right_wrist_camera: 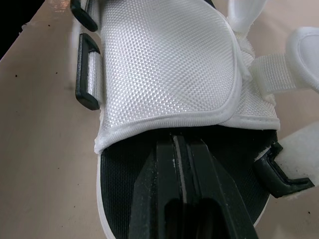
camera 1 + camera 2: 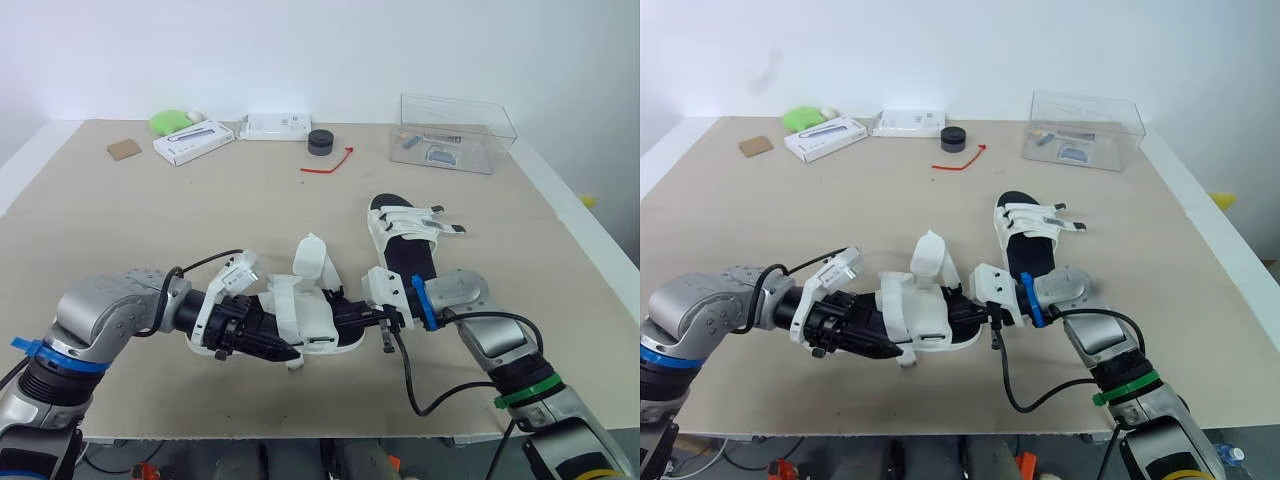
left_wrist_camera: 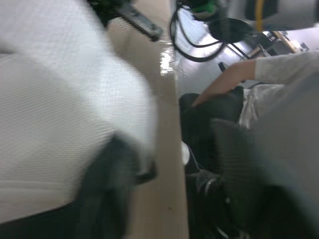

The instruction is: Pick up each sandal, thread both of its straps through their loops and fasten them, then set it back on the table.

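Near sandal (image 2: 315,325) is sitting close to the front edge of the surface (image 2: 150,230), between the two grippers. It is resting on the surface. One white strap (image 2: 312,258) is standing up loose. Right gripper (image 1: 178,144) is running narrow, with its fingers pressed together over the black footbed, just under the white front panel. Left gripper (image 2: 278,348) is moving by the strap at the sandal's near side; you cannot tell its grip. Second sandal (image 2: 405,238) is lying on the surface just beyond the right arm.
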Controlling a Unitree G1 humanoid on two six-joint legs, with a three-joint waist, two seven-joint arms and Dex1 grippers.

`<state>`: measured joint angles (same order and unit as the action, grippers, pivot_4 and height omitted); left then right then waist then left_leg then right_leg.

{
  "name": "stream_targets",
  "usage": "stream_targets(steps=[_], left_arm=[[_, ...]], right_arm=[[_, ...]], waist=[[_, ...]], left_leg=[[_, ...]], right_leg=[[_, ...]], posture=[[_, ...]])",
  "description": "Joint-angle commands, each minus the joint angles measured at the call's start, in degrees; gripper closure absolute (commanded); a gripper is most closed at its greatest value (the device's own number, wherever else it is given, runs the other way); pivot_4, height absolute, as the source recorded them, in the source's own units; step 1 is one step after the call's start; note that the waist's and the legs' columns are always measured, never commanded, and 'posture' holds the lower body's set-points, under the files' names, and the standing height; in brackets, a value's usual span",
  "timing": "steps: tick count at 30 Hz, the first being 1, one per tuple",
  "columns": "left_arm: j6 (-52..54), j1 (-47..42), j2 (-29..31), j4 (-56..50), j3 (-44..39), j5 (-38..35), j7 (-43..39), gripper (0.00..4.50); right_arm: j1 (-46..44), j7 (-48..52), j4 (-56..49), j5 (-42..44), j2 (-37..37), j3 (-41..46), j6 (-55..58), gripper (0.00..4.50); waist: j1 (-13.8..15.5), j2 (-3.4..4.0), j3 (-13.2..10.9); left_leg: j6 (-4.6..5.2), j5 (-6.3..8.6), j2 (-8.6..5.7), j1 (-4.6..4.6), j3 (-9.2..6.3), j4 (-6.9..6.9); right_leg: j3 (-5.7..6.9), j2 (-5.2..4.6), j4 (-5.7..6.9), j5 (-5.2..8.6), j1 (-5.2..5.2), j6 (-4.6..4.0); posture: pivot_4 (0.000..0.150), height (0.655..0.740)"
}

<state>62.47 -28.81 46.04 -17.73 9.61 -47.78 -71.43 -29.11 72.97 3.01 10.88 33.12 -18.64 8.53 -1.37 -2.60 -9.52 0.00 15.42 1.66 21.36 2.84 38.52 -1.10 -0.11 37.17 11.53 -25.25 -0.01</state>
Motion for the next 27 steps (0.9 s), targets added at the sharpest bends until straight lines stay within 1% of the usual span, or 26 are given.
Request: stream_targets(steps=[1,4,6,13,16,17,18,20,21,23,24,27], left_arm=[[-1.15,-0.4,2.51,-0.54,-1.42,-0.27,-2.13,0.09],[-1.94,-0.38,5.65,-0.69,-1.88,-0.12,-4.79,0.04],[-2.49,-0.36,6.6,-0.77,-2.47,-0.18,-5.27,0.04],[-1.37,1.83,12.13,-1.88,-7.95,-3.35,-7.31,0.04],[2.61,3.98,13.72,-3.98,-12.17,-9.28,-7.1,0.04],[4.33,6.16,14.11,-5.99,-13.82,-12.23,-6.6,0.04],[4.9,10.49,14.34,-9.14,-14.86,-14.02,-6.03,0.04],[1.48,18.23,11.7,-13.8,-14.51,-11.23,-1.57,0.04],[0.8,20.11,10.07,-14.61,-14.59,-10.78,0.88,0.04],[-0.31,22.05,7.29,-15.19,-14.75,-10.38,4.68,0.04],[-0.98,23.08,6.03,-15.29,-14.4,-9.75,6.22,0.04],[-4.89,24.83,2.78,-14.83,-12.45,-5.72,10.0,0.04]], right_arm=[[-0.25,0.27,1.32,-1.3,0.33,-0.45,0.04,4.5],[-0.55,0.48,1.77,-1.37,0.1,-0.6,-0.14,4.5],[-0.74,0.59,2.06,-1.42,-0.01,-0.63,-0.25,4.5],[-1.05,1.23,2.69,-1.46,0.12,-0.61,-0.74,4.5],[-1.17,1.51,3.0,-1.49,0.24,-0.6,-0.97,4.5],[-1.24,1.61,3.13,-1.52,0.24,-0.64,-1.03,4.5],[-1.4,1.72,3.4,-1.54,0.16,-0.71,-1.11,4.5],[-1.74,1.85,3.97,-1.7,-0.15,-0.95,-1.35,4.5],[-1.86,1.84,4.13,-1.73,-0.27,-1.07,-1.42,4.5],[-1.96,1.92,4.23,-1.68,-0.42,-1.21,-1.45,4.5],[-2.02,1.99,4.23,-1.65,-0.48,-1.29,-1.45,4.5],[-2.26,2.19,4.37,-1.62,-0.52,-1.39,-1.45,4.5]], waist=[[0.04,0.0,0.0],[0.05,0.0,0.0],[0.04,0.0,0.0],[0.01,0.0,0.0],[0.03,0.0,0.0],[0.02,0.01,0.0],[-0.02,0.01,-0.01],[-0.38,0.11,0.02],[-0.36,0.15,0.02],[-0.07,0.02,0.01],[0.05,-0.19,0.02],[0.14,-0.07,0.02]], left_leg=[[0.0,0.0,0.0,-0.01,0.0,0.0],[0.0,0.0,0.0,-0.03,-0.01,0.01],[0.0,-0.01,-0.01,-0.05,0.03,0.01],[0.0,0.0,0.02,-0.04,0.04,0.0],[0.0,0.0,0.09,-0.04,0.03,0.0],[0.0,0.0,0.09,-0.04,0.03,0.0],[0.0,0.0,0.09,-0.04,0.04,0.0],[0.02,0.02,0.09,-0.08,0.14,-0.05],[0.04,0.05,0.07,-0.12,0.16,-0.08],[0.03,0.07,0.04,-0.09,0.09,-0.07],[0.01,0.06,0.07,-0.07,0.04,-0.03],[-0.01,-0.06,0.09,-0.17,-0.02,-0.03]], right_leg=[[0.0,0.0,0.0,0.0,0.0,0.0],[0.02,-0.01,0.0,0.0,0.03,0.0],[0.01,0.0,0.0,-0.01,0.02,0.01],[0.02,0.02,0.0,0.0,0.0,0.0],[0.02,0.02,0.01,0.01,0.0,-0.01],[0.02,-0.01,0.01,0.01,0.0,-0.01],[0.02,-0.01,0.01,0.0,0.0,0.0],[-0.03,-0.03,0.0,0.02,-0.02,0.04],[-0.04,-0.1,0.0,0.07,0.0,0.08],[-0.08,-0.18,0.02,0.13,0.02,0.09],[-0.03,-0.16,0.03,0.1,0.01,0.06],[0.02,-0.11,0.03,0.09,0.09,-0.25]], posture=[[0.15,0.74],[0.15,0.74],[0.15,0.74],[0.15,0.74],[0.15,0.74],[0.15,0.74],[0.15,0.74],[0.15,0.74],[0.15,0.74],[0.15,0.74],[0.15,0.74],[0.15,0.74]])
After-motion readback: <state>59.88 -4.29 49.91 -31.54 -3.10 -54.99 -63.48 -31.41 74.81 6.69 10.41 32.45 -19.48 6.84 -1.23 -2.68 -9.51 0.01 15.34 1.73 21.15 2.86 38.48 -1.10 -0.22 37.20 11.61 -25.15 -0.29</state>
